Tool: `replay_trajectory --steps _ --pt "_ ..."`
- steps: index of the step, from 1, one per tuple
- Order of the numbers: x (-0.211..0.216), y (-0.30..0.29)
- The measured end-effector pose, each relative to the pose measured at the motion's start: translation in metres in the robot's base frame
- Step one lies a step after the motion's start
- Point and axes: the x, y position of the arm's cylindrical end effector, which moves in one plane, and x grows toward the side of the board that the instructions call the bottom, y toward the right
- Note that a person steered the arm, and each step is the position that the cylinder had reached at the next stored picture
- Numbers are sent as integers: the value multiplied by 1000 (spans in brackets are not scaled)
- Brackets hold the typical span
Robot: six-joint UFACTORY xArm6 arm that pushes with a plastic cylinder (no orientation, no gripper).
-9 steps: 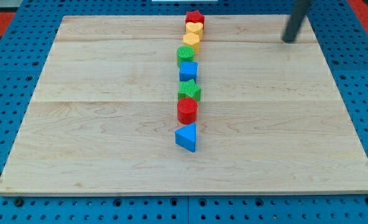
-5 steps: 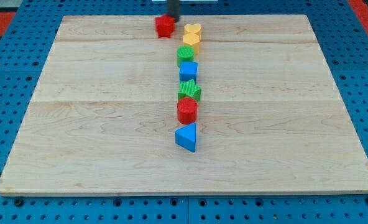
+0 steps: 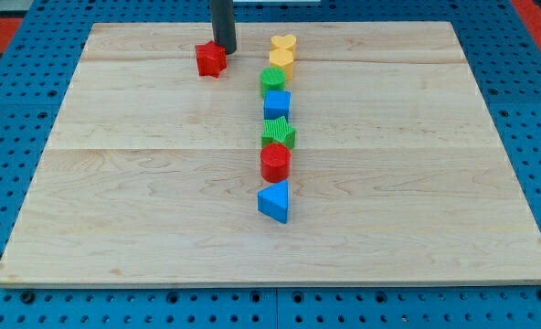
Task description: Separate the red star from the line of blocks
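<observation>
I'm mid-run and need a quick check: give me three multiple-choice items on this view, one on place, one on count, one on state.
1. My tip is where, relative to the red star?
A. just to its right, slightly above
B. below it
C. far left

2. Blocks in the line?
A. five
B. seven
C. nine

3. The red star is:
A. in the line
B. apart, left of it
C. off the board

A: the rod ends by the star's upper right.
B: yellow heart down to blue triangle.
B: bare board lies between.
</observation>
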Motion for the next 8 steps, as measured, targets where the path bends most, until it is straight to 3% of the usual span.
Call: replay_trajectory --steps 2,4,6,7,8 --pt "24 15" --pt "9 -127" --pt "66 -118" --pt "54 -203" --pt "24 -214"
